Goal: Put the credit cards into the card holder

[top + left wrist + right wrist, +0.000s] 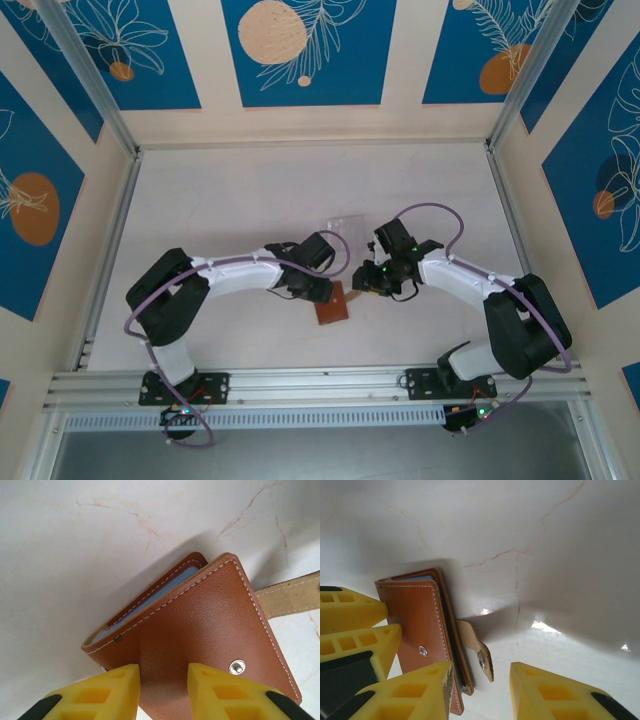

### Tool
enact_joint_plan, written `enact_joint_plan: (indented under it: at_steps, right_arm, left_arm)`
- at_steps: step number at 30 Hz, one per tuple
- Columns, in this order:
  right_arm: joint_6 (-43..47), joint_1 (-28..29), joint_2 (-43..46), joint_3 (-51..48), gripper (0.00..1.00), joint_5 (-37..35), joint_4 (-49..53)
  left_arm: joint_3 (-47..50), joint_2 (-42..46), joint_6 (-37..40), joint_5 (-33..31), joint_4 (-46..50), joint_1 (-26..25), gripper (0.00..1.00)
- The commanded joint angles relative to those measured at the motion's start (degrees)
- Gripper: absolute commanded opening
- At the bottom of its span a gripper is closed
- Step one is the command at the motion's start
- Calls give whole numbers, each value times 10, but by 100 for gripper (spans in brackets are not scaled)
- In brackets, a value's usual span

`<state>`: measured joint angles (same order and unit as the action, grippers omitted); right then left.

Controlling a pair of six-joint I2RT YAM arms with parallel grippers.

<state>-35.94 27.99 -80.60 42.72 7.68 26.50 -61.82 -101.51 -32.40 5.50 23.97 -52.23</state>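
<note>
Right wrist: left gripper point(392, 621) is about to pinch brown leather folding card holder point(427, 625) steady so right gripper point(481, 669), jaws spread, can grab tan snap tab point(477, 650).

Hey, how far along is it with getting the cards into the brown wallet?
Looks late: the card holder is folded nearly shut; whether cards are inside, I can't tell. In hand: nothing yet; left gripper is open at its edge, right gripper is open around the snap tab. Remaining: probably fastening that tab.
</note>
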Motion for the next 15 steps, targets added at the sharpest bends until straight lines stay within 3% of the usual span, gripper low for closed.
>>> enact_joint_plan:
  at_steps: [1,6,15]
  right_arm:
    - [13,-3,-7,-5,32,25,-2]
    - [16,-5,-11,-9,22,41,-6]
    - [22,-6,-20,-10,17,46,-10]
  left_arm:
    - [0,-25,3,-5,-1,-17,30]
    - [9,-27,-2,-20,2,-21,30]
    - [21,-25,-9,-22,-3,-23,29]
